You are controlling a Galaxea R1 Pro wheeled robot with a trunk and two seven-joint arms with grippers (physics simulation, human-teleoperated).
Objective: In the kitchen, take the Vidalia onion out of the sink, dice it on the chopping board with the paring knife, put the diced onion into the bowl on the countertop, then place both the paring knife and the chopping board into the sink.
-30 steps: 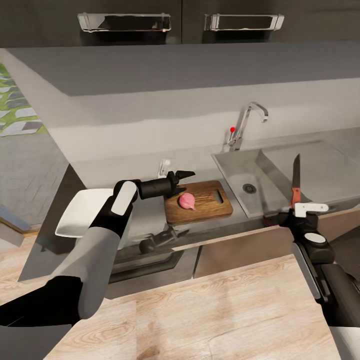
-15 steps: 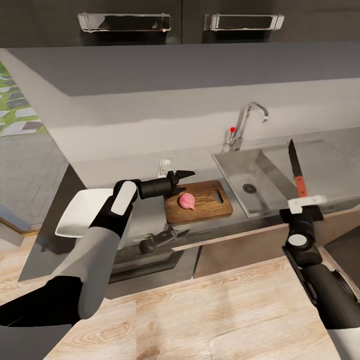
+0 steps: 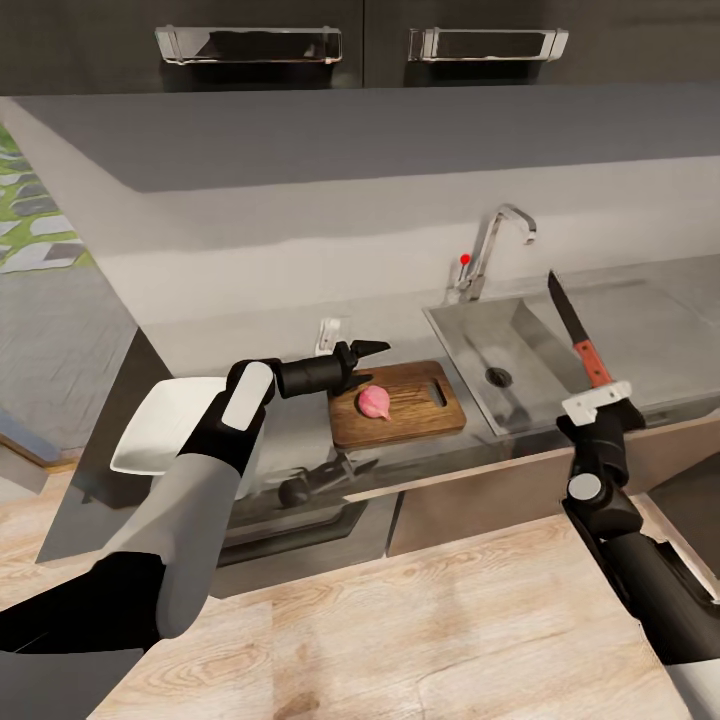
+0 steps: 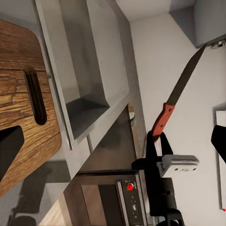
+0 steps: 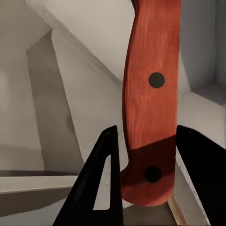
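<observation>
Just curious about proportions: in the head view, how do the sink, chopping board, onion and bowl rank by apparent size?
1. sink
2. chopping board and bowl, too similar to rank; the arm hides part of the bowl
3. onion

The left arm reaches forward with its elbow bent, forearm level, and the left gripper (image 3: 372, 351) hangs in the air with its dark fingers parted and nothing between them. The right arm rises almost straight up from a low elbow, and the right gripper (image 3: 598, 398) points upward, its fingers (image 5: 101, 188) clamped on the paring knife (image 3: 578, 334), blade leaning left.
</observation>
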